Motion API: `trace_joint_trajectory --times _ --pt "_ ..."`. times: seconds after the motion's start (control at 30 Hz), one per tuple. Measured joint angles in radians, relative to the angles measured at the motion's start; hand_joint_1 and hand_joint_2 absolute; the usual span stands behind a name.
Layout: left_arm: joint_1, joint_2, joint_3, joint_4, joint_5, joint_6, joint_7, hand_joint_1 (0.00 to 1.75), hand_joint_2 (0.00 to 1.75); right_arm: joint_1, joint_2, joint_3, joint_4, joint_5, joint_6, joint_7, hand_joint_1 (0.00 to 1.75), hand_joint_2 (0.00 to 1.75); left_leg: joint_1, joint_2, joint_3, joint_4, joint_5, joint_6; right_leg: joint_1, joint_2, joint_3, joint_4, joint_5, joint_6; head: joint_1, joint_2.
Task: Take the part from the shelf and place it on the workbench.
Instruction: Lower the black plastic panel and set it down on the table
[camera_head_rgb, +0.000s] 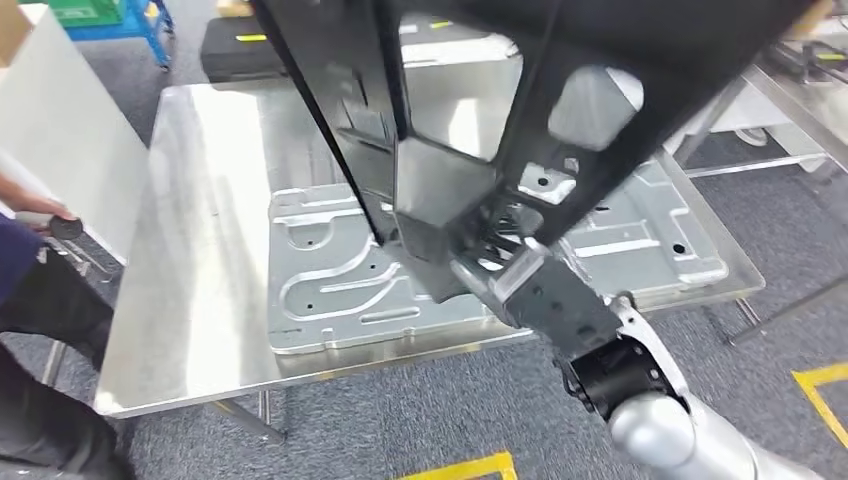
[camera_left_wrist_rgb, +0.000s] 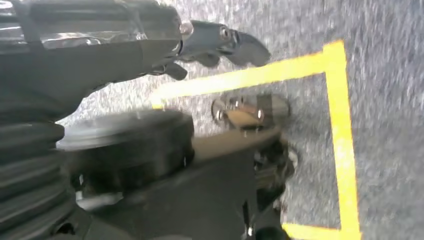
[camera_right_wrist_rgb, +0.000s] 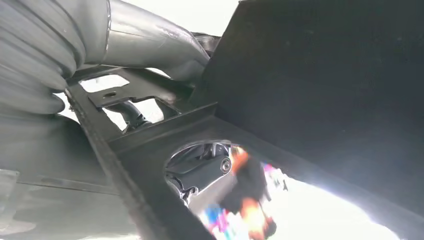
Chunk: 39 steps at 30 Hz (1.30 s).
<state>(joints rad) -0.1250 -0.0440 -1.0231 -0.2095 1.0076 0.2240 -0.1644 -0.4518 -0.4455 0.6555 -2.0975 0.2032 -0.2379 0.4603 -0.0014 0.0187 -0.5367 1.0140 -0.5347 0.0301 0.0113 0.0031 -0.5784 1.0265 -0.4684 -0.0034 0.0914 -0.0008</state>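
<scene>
While the right hand (camera_head_rgb: 520, 275) clamps the black part (camera_head_rgb: 440, 130) at its lower end, held above the workbench (camera_head_rgb: 190, 300): carrying stage. Item to be lowered slowly and level, onto bare bench beside the stamped metal panel (camera_head_rgb: 350, 280), avoiding a knock. Left hand (camera_left_wrist_rgb: 220, 42): hangs over yellow-taped floor, fingers apart, holding nothing. Part's upper end cut off by frame; right fingers largely hidden behind it.

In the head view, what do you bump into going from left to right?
A person's sleeve → the shiny workbench → the pressed metal panel lying on it → the big black part → the right hand holding it → yellow floor tape.
</scene>
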Motion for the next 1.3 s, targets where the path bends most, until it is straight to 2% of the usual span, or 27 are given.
trace_joint_trajectory --times 0.07,0.13,0.17,0.23,0.27,0.3,0.33,0.4,0.43,0.47,0.57,0.63,0.67,0.73,0.77,0.8,0.83,0.87,0.9,0.97,1.03,1.13,1.17,1.23,1.27,1.3 --pt "-0.001 -0.004 0.0 0.0 -0.004 -0.003 0.003 0.0 1.75 -0.006 -0.006 0.009 0.019 -0.106 -0.003 -0.007 1.75 1.75 0.002 0.0 -0.004 -0.003 0.003 -0.009 0.002 -0.002 0.004 -0.021 0.003 -0.004 0.005 0.0" --pt "-0.003 -0.006 0.0 0.0 -0.008 -0.004 0.004 0.0 1.75 -0.01 -0.011 0.019 0.039 -0.177 -0.005 -0.025 1.75 1.75 0.001 -0.007 -0.018 0.018 -0.016 -0.018 -0.004 -0.006 0.018 -0.055 0.005 -0.009 0.003 0.0" --pt "-0.004 -0.006 0.0 0.0 -0.009 -0.004 0.004 0.0 1.75 -0.013 -0.012 0.025 0.05 -0.186 -0.007 -0.034 1.75 1.75 0.001 -0.013 -0.039 0.058 -0.039 -0.023 -0.008 -0.009 0.025 -0.069 0.005 -0.01 -0.002 0.0" --pt "-0.004 -0.005 -0.001 0.0 -0.01 -0.004 0.006 0.0 1.75 -0.017 -0.012 0.039 0.072 -0.157 -0.011 -0.043 1.75 1.75 0.006 -0.021 -0.105 0.184 -0.091 -0.033 -0.01 -0.013 0.025 -0.072 0.005 -0.012 -0.017 0.0" --pt "-0.003 -0.005 -0.001 0.001 -0.01 -0.004 0.007 0.0 1.75 -0.018 -0.012 0.047 0.082 -0.131 -0.012 -0.04 1.75 1.75 0.009 -0.022 -0.136 0.239 -0.104 -0.038 -0.01 -0.015 0.025 -0.069 0.003 -0.011 -0.023 0.0" --pt "-0.003 -0.004 -0.001 0.001 -0.01 -0.004 0.007 0.0 1.75 -0.02 -0.012 0.055 0.09 -0.102 -0.012 -0.033 1.75 1.75 0.011 -0.021 -0.153 0.263 -0.099 -0.043 -0.011 -0.016 0.025 -0.065 0.0 -0.009 -0.028 0.0" --pt "-0.002 -0.004 -0.001 0.001 -0.011 -0.004 0.008 0.0 1.75 -0.024 -0.012 0.063 0.096 -0.07 -0.008 -0.02 1.75 1.75 0.014 -0.02 -0.153 0.25 -0.075 -0.047 -0.013 -0.016 0.024 -0.059 -0.003 -0.007 -0.031 0.0" --pt "-0.003 -0.003 -0.002 0.001 -0.012 -0.004 0.009 0.0 1.75 -0.038 -0.011 0.078 0.109 0.005 0.001 0.016 1.75 1.75 0.019 -0.016 -0.107 0.143 -0.006 -0.053 -0.018 -0.016 0.023 -0.043 -0.015 0.004 -0.035 0.0" --pt "-0.004 -0.003 -0.002 0.001 -0.013 -0.004 0.009 0.0 1.75 -0.046 -0.011 0.085 0.116 0.049 0.004 0.036 1.75 1.75 0.02 -0.014 -0.082 0.088 0.016 -0.053 -0.018 -0.016 0.019 -0.031 -0.021 0.011 -0.04 0.0" --pt "-0.006 -0.003 -0.002 0.001 -0.014 -0.004 0.01 0.0 1.75 -0.053 -0.01 0.091 0.123 0.098 0.005 0.053 1.75 1.75 0.02 -0.012 -0.068 0.055 0.025 -0.049 -0.018 -0.015 0.014 -0.021 -0.026 0.017 -0.043 0.0" --pt "-0.007 -0.004 -0.003 0.001 -0.017 -0.002 0.018 0.0 1.75 -0.072 -0.009 0.111 0.141 0.278 0.013 0.096 1.75 1.75 0.017 -0.011 -0.071 0.045 0.022 -0.028 -0.017 -0.015 0.004 -0.011 -0.029 0.03 -0.039 0.0" --pt "-0.007 -0.006 -0.003 0.001 -0.019 -0.002 0.023 0.0 1.75 -0.085 -0.008 0.121 0.149 0.345 0.034 0.113 1.75 1.75 0.019 -0.011 -0.071 0.043 0.025 -0.018 -0.019 -0.014 -0.006 0.011 -0.049 0.039 -0.032 0.0" --pt "-0.008 -0.007 -0.003 0.001 -0.02 -0.001 0.023 0.0 1.75 -0.089 -0.008 0.126 0.151 0.352 0.044 0.119 1.75 1.75 0.021 -0.011 -0.07 0.042 0.026 -0.014 -0.02 -0.013 -0.022 0.047 -0.073 0.044 -0.027 0.0" --pt "-0.008 -0.009 -0.003 0.001 -0.021 -0.001 0.024 0.0 1.75 -0.092 -0.007 0.136 0.157 0.35 0.055 0.124 1.75 1.75 0.02 -0.008 -0.069 0.042 0.025 -0.01 -0.021 -0.013 -0.078 0.171 -0.133 0.051 -0.013 0.0" --pt "-0.008 -0.009 -0.003 0.001 -0.021 -0.001 0.024 0.0 1.75 -0.092 -0.006 0.14 0.161 0.349 0.057 0.126 1.75 1.75 0.019 -0.007 -0.069 0.042 0.024 -0.009 -0.021 -0.012 -0.106 0.229 -0.153 0.052 -0.007 0.0" --pt "-0.007 -0.009 -0.003 0.001 -0.021 -0.001 0.025 0.0 1.75 -0.092 -0.006 0.146 0.164 0.349 0.058 0.127 1.75 1.75 0.018 -0.006 -0.069 0.042 0.024 -0.008 -0.021 -0.012 -0.123 0.263 -0.155 0.051 -0.001 0.0" --pt "-0.007 -0.009 -0.003 0.001 -0.021 -0.001 0.025 0.0 1.75 -0.093 -0.005 0.15 0.167 0.346 0.059 0.128 1.75 1.75 0.017 -0.005 -0.068 0.042 0.023 -0.007 -0.02 -0.011 -0.125 0.26 -0.138 0.048 0.003 0.0" --pt "-0.008 -0.009 -0.003 0.001 -0.021 -0.001 0.025 0.0 1.75 -0.094 -0.005 0.154 0.169 0.338 0.06 0.128 1.75 1.75 0.016 -0.005 -0.067 0.042 0.022 -0.007 -0.02 -0.01 -0.109 0.221 -0.105 0.043 0.007 0.0" --pt "-0.008 -0.009 -0.003 0.001 -0.021 -0.001 0.025 0.0 1.75 -0.096 -0.005 0.157 0.171 0.327 0.063 0.128 1.75 1.75 0.016 -0.006 -0.065 0.042 0.021 -0.008 -0.019 -0.007 -0.083 0.157 -0.063 0.036 0.009 0.0" --pt "-0.009 -0.011 -0.003 0.001 -0.021 -0.001 0.025 0.0 1.75 -0.102 -0.005 0.159 0.176 0.251 0.058 0.124 1.75 1.75 0.015 -0.006 -0.065 0.04 0.021 -0.012 -0.014 -0.001 -0.035 0.048 -0.012 0.025 0.011 0.0" --pt "-0.009 -0.014 -0.003 0.001 -0.02 -0.001 0.024 0.0 1.75 -0.108 -0.004 0.156 0.183 0.072 0.013 0.093 1.75 1.75 0.016 -0.004 -0.07 0.036 0.025 -0.02 -0.008 0.002 -0.021 0.012 -0.008 0.019 0.01 0.0" --pt "-0.011 -0.015 -0.003 0.001 -0.02 0.002 0.024 0.0 1.75 -0.11 0.002 0.132 0.193 -0.309 -0.144 -0.04 1.75 1.75 0.017 -0.006 -0.076 0.04 0.018 -0.034 -0.011 -0.003 -0.011 -0.02 -0.007 0.01 0.008 0.0" --pt "-0.011 -0.015 -0.003 0.001 -0.02 0.004 0.024 0.0 1.75 -0.109 0.006 0.119 0.196 -0.409 -0.206 -0.096 1.75 1.75 0.017 -0.01 -0.089 0.066 0.0 -0.038 -0.013 -0.006 -0.007 -0.033 -0.005 0.006 0.002 0.0" --pt "-0.011 -0.015 -0.003 0.001 -0.02 0.009 0.026 0.0 1.75 -0.107 0.015 0.098 0.207 -0.49 -0.313 -0.174 1.75 1.75 0.017 -0.017 -0.138 0.171 -0.055 -0.044 -0.015 -0.01 -0.003 -0.041 -0.003 0.0 -0.015 0.0" --pt "-0.01 -0.015 -0.003 0.001 -0.02 0.01 0.027 0.0 1.75 -0.106 0.017 0.093 0.214 -0.465 -0.352 -0.182 1.75 1.75 0.017 -0.019 -0.168 0.231 -0.078 -0.045 -0.014 -0.011 -0.004 -0.04 -0.003 -0.001 -0.022 0.0" --pt "-0.009 -0.015 -0.003 0.001 -0.021 0.012 0.029 0.0 1.75 -0.107 0.017 0.091 0.22 -0.406 -0.379 -0.168 1.75 1.75 0.017 -0.02 -0.189 0.272 -0.086 -0.046 -0.013 -0.012 -0.004 -0.039 -0.004 -0.002 -0.028 0.0"
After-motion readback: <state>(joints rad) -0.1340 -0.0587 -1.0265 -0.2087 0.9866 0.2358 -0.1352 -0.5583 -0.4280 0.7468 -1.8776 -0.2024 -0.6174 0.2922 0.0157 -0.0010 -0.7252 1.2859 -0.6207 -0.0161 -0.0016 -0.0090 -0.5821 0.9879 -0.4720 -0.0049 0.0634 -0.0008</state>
